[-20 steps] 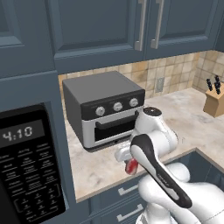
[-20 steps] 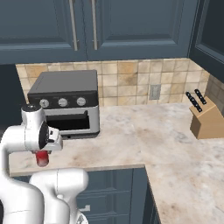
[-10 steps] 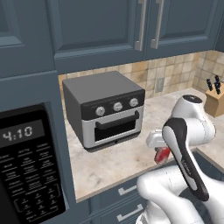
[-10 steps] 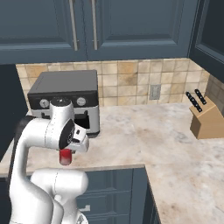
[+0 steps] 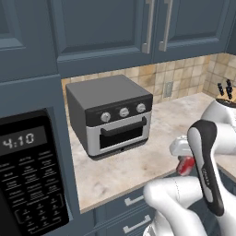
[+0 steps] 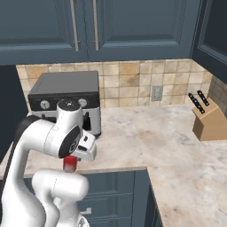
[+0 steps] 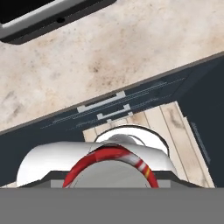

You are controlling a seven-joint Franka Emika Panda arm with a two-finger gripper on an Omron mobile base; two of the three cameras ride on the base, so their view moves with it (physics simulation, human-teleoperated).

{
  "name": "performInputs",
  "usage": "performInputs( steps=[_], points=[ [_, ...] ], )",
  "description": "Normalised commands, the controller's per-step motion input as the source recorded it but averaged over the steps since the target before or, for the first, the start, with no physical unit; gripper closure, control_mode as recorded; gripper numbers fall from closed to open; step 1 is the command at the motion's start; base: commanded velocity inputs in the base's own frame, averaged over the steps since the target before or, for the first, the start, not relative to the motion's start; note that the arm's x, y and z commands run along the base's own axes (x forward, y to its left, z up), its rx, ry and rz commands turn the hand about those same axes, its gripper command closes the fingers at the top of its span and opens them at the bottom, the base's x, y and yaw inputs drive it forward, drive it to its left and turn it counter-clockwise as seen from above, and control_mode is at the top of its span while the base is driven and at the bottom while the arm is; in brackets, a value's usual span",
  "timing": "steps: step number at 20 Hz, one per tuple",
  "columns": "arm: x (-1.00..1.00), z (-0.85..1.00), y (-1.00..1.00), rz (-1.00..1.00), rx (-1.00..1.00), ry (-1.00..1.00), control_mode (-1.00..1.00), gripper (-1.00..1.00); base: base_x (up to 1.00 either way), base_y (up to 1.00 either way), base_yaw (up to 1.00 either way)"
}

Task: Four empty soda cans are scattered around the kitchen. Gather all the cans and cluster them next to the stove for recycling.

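- Beige speckled stone counter [image 6: 133,137] runs under dark blue upper cabinets [image 6: 133,26] and turns along the right wall; a tan tiled backsplash [image 6: 128,82] backs it
- a dark grey toaster oven with three silver knobs [image 5: 113,115] stands toward the counter's back edge, near its left end; a black microwave with a lit clock [image 5: 27,179] sits in the tall unit left of that end
- a tan wooden knife block with black handles [image 6: 208,122] stands in the counter's far right corner area, against the right wall
- my gripper [image 6: 71,160] hangs off the counter's front edge, over the blue drawer fronts [image 7: 105,109]; it is clamped on a small red soda can with a silvery top [image 6: 69,163]
- that can shows tilted below my wrist in the left base view [image 5: 185,166], clear of the counter top; in the hand view its red rim [image 7: 109,164] lies close between my fingers, with pale wooden floor planks [image 7: 175,127] beyond
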Motion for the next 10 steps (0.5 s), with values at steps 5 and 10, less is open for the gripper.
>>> performInputs(
  steps=[5, 10],
  points=[
    [0.00, 0.00, 0.00, 0.00, 0.00, 0.00, -1.00, 1.00, 0.00, 0.00, 0.00],
    [0.00, 0.00, 0.01, 0.00, 0.00, 0.00, -1.00, 1.00, 0.00, 0.00, 0.00]
  ],
)
